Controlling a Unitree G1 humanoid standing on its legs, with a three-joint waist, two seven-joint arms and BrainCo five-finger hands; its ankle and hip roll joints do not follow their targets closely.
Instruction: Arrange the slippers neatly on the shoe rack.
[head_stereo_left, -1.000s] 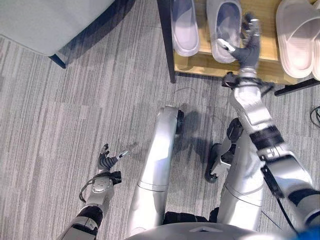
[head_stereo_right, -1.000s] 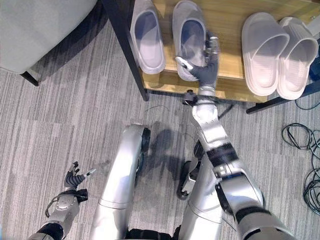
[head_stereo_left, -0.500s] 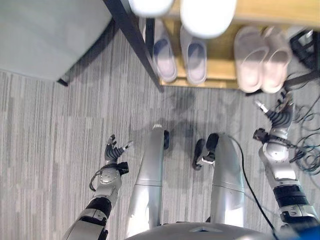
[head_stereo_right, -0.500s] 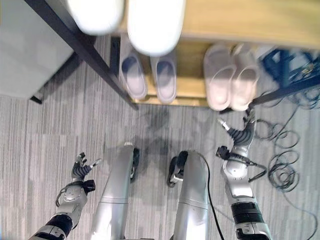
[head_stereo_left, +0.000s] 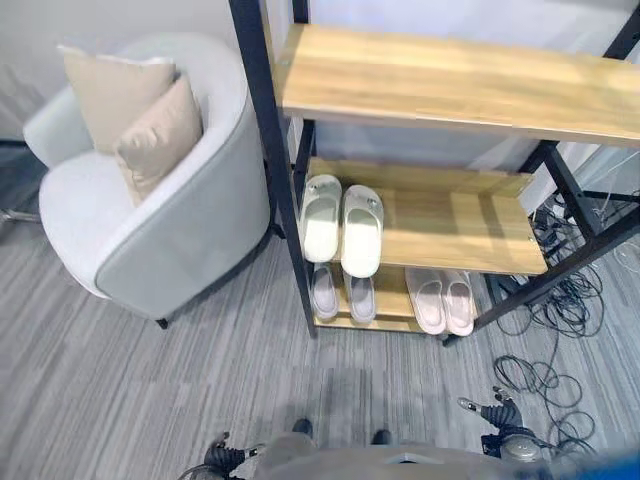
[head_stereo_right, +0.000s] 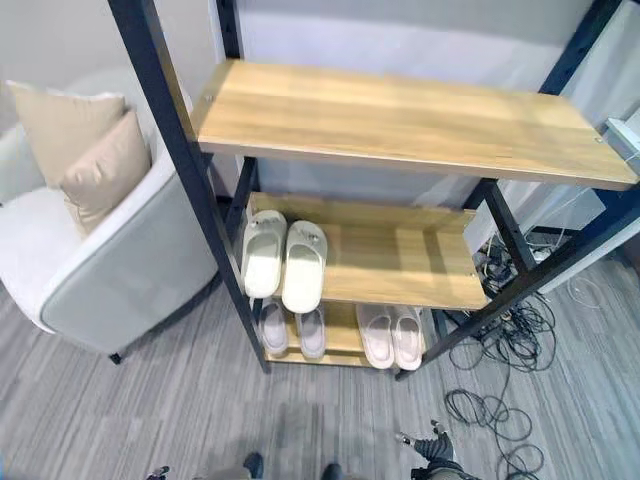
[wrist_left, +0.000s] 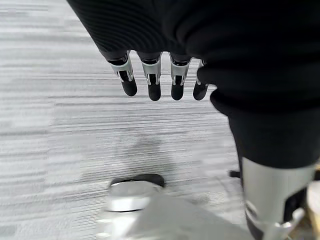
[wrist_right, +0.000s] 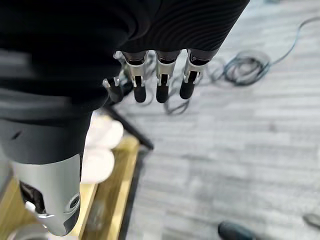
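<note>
Three pairs of slippers are all on the shoe rack (head_stereo_left: 268, 150): a cream pair (head_stereo_left: 342, 222) side by side at the left end of the middle shelf, a grey pair (head_stereo_left: 341, 295) right below them on the bottom shelf, and a pale pair (head_stereo_left: 441, 300) further right on that same shelf. Both hands hang low over the carpet (head_stereo_left: 130, 390) holding nothing, fingers loose and straight: left hand (wrist_left: 155, 75), right hand (wrist_right: 160, 75) near the tangle of cables (head_stereo_left: 545, 375). A pale armchair (head_stereo_left: 150, 220) with two beige cushions (head_stereo_left: 135, 115) sits just left of the rack.
</note>
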